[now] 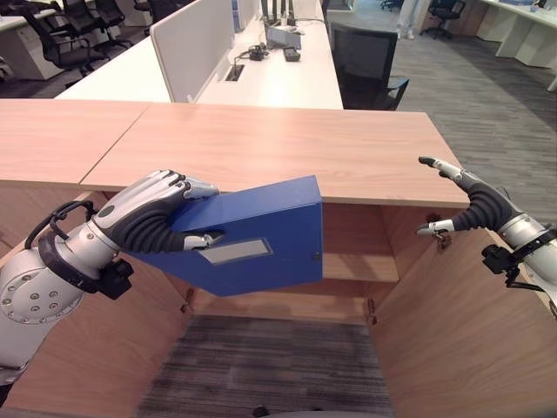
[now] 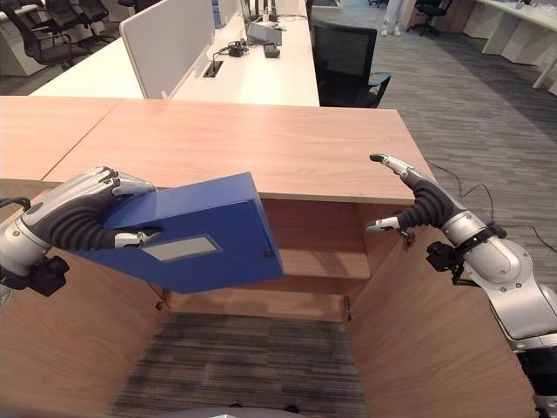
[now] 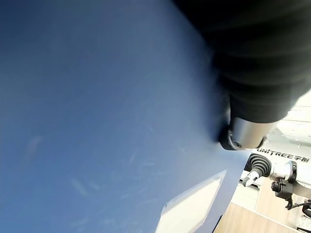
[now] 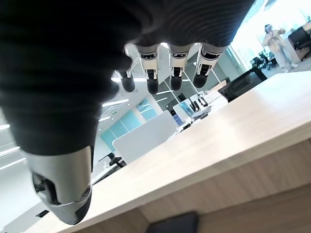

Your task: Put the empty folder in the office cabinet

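Observation:
A blue folder [image 1: 261,235] with a pale spine label hangs tilted in front of the open wooden cabinet [image 1: 287,148]. My left hand [image 1: 148,218] is shut on its left end, fingers curled over the top edge and thumb pressed on the front face. In the left wrist view the folder's blue face [image 3: 97,121] lies right against the hand. Inside the cabinet a bare shelf [image 1: 348,261] shows past the folder's right end. My right hand [image 2: 426,205] is open in the air by the cabinet's upper right corner, with straight fingers [image 4: 175,63], holding nothing.
Both cabinet doors stand open, the right door [image 1: 461,331] and the left door [image 1: 87,348] flanking a carpeted gap. Beyond the cabinet top are white desks with a partition [image 1: 191,43] and a black chair [image 1: 365,61]. A person [image 4: 274,36] stands far off.

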You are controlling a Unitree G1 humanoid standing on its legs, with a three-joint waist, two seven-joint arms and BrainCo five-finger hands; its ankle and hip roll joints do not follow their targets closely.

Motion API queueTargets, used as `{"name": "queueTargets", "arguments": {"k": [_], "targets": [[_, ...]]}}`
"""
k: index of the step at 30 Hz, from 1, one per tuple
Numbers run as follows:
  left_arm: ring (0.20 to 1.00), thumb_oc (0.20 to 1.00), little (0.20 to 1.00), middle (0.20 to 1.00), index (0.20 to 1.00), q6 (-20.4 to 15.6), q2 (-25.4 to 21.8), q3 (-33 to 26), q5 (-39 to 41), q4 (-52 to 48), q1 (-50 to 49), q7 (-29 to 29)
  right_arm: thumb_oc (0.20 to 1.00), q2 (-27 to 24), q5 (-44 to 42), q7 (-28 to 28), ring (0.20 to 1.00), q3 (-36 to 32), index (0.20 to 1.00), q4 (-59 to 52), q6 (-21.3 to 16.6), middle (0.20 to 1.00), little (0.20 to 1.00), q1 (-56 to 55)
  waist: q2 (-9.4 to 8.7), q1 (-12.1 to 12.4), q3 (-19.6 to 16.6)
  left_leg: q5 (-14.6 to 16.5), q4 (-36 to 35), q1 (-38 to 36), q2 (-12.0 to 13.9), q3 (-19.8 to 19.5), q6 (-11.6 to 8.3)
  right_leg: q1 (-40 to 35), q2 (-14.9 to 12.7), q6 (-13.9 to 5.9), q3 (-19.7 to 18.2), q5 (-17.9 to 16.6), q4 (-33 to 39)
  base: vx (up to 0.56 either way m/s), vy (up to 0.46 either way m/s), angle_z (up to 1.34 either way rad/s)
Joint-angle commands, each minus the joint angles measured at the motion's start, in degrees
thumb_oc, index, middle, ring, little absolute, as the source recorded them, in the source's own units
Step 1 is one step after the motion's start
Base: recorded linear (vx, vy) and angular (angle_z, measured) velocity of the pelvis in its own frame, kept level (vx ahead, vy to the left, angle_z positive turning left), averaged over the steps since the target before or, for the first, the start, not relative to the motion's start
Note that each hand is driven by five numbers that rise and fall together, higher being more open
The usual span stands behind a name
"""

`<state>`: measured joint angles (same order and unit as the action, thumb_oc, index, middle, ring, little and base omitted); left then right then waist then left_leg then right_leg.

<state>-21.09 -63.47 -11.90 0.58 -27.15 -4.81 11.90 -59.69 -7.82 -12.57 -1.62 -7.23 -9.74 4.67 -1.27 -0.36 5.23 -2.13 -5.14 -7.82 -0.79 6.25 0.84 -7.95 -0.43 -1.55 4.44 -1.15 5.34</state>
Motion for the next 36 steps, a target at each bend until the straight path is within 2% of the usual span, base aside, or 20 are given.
{"name": "queueTargets", "arguments": {"k": [1, 16, 25, 34, 36], "targets": [[0.200, 0.200, 0.200, 0.200, 0.200, -1.63, -2.29, -1.23, -2.48, 1.12, 3.44, -5.53, 1.000, 2.69, -3.17, -0.91, 1.000, 3.84, 1.000, -2.34, -2.28, 1.000, 1.000, 4.48, -3.09, 0.50, -2.55, 8.11, 0.14, -2.56, 0.92, -1.54, -1.84, 0.56, -5.25, -6.77, 3.35, -0.32, -0.34, 0.00, 0.000, 0.00], [0.200, 0.200, 0.200, 0.200, 0.200, -0.40, 3.00, 7.53, -8.78, 2.47, 11.93, -7.49, 1.000, 14.44, -6.77, -1.99, 1.000, 16.02, 1.000, -3.10, -1.74, 1.000, 1.000, 10.22, -2.84, 0.66, -2.29, 8.06, 0.14, -2.74, 1.01, -1.26, -1.78, 0.30, -5.35, -6.42, 3.25, -0.27, -0.34, 0.00, -0.001, 0.00], [0.200, 0.200, 0.200, 0.200, 0.200, -0.65, 8.20, 14.24, -4.40, 1.27, 17.74, -7.73, 1.000, 19.20, -7.74, -0.49, 1.000, 21.15, 1.000, -0.84, -1.89, 1.000, 1.000, 13.63, -2.81, 0.52, -2.24, 8.04, 0.14, -2.85, 0.92, -1.18, -1.66, 0.23, -5.41, -6.30, 3.15, -0.34, -0.34, 0.00, 0.000, 0.00], [0.200, 0.200, 0.200, 0.200, 0.200, -0.74, 11.27, 21.02, -3.12, 1.56, 24.27, -7.93, 1.000, 22.82, -9.36, -0.64, 1.000, 25.67, 1.000, -0.10, -1.94, 1.000, 1.000, 16.19, -2.75, 0.24, -2.05, 7.96, 0.14, -2.78, 0.96, -1.27, -1.63, 0.24, -5.51, -6.27, 3.24, -0.43, -0.34, 0.00, 0.000, 0.00], [0.200, 0.200, 0.200, 0.200, 0.200, -1.26, 13.33, 23.18, -0.86, 0.61, 26.30, -7.98, 1.000, 24.30, -9.67, -0.39, 1.000, 27.75, 1.000, 0.68, -2.10, 1.000, 1.000, 17.62, -2.73, 0.19, -2.05, 7.93, 0.14, -2.76, 0.94, -1.32, -1.60, 0.30, -5.53, -6.25, 3.18, -0.43, -0.34, 0.00, 0.000, 0.00]]}}
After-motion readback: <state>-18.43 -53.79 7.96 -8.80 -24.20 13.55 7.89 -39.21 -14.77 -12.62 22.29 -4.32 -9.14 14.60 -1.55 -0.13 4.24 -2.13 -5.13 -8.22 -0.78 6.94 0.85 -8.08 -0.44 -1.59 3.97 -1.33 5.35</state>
